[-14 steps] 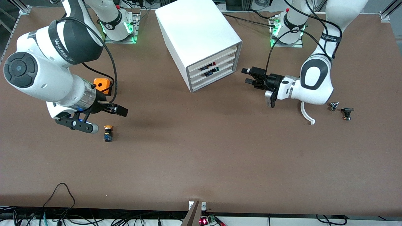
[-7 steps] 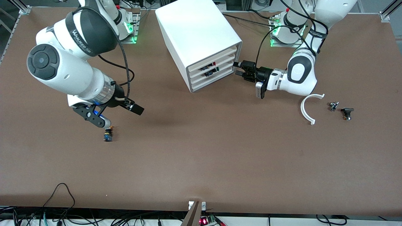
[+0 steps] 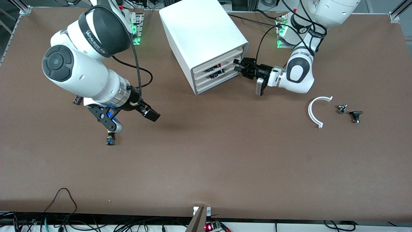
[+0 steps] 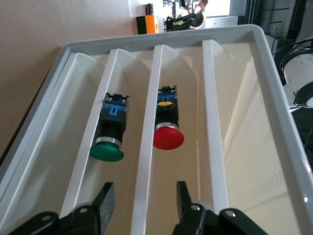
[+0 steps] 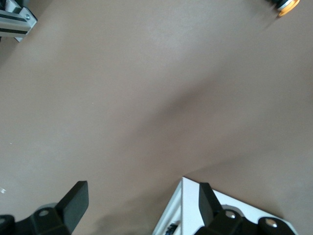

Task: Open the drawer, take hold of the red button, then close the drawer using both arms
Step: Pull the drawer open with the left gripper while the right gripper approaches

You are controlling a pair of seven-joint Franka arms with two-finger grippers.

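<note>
The white cabinet (image 3: 199, 29) stands at the middle back of the table, all four drawers shut. The drawer (image 3: 225, 61), second from top, holds the red-capped button (image 3: 219, 65). In the left wrist view the button (image 4: 167, 133) lies in its slot beside a green-capped one (image 4: 108, 142). My left gripper (image 3: 237, 65) is open at the drawer fronts, and in the left wrist view it (image 4: 143, 205) has one finger on each side of that drawer's cream front edge (image 4: 146, 147). My right gripper (image 3: 151, 114) is open and empty above the table, also in its wrist view (image 5: 142, 210).
A yellow-capped button (image 3: 110, 139) stands on the table, partly under the right arm's hand. An orange box (image 4: 147, 23) shows in the left wrist view. A white curved piece (image 3: 317, 111) and two small dark parts (image 3: 342, 109) (image 3: 355, 116) lie toward the left arm's end.
My left gripper has moved in to the cabinet and now reaches the drawer fronts. My right arm has swung toward the middle of the table and now covers the orange box.
</note>
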